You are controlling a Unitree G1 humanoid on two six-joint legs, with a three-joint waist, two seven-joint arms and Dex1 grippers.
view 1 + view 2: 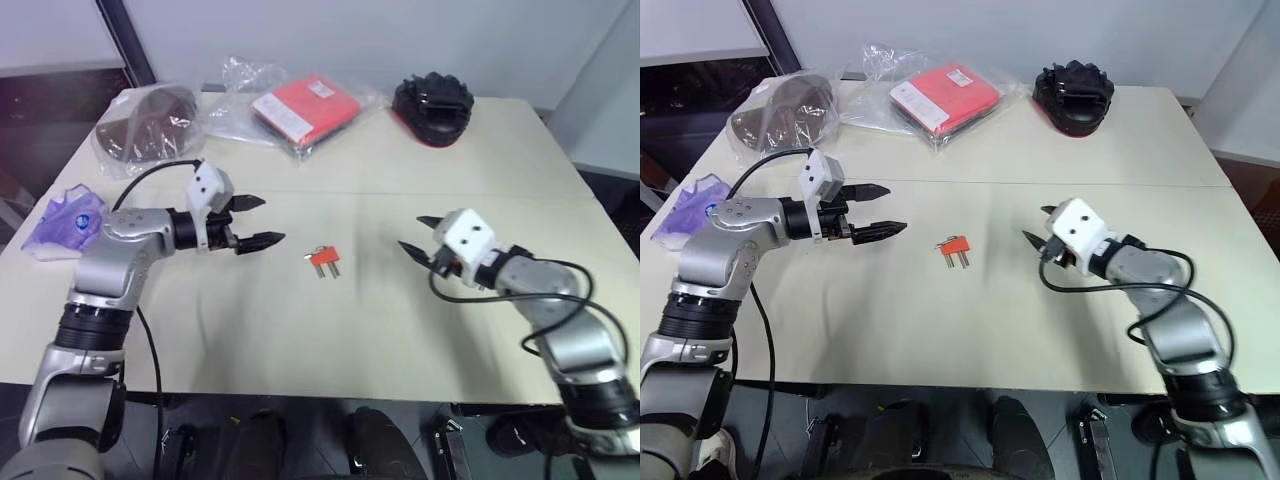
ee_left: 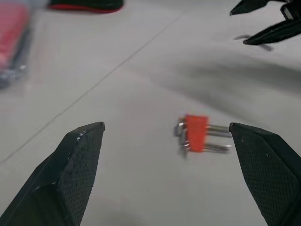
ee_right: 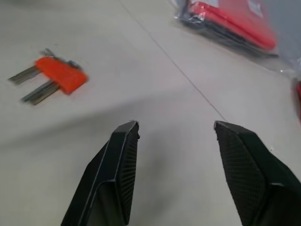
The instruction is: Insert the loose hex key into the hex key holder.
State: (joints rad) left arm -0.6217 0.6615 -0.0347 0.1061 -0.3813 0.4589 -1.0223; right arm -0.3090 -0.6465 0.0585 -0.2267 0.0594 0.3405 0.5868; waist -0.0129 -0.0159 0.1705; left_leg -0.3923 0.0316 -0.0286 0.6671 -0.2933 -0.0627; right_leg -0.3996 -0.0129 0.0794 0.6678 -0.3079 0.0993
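The hex key holder (image 1: 324, 258), a small orange-red block with short grey keys sticking out, lies on the pale table (image 1: 300, 340) between my two grippers. I cannot make out the loose hex key apart from the keys at the holder. My left gripper (image 1: 270, 220) hovers just left of the holder, open wide and pointing at it; in the left wrist view the holder (image 2: 195, 133) sits ahead between the fingers (image 2: 80, 165). My right gripper (image 1: 411, 233) is open to the right of the holder with nothing between its fingers (image 3: 117, 165); the holder (image 3: 61, 75) lies ahead of them, off to one side.
At the back of the table lie a flat red packet in clear plastic (image 1: 305, 108), a black and red object (image 1: 432, 105) and a dark item in a plastic bag (image 1: 148, 122). A purple bag (image 1: 65, 220) sits at the left edge.
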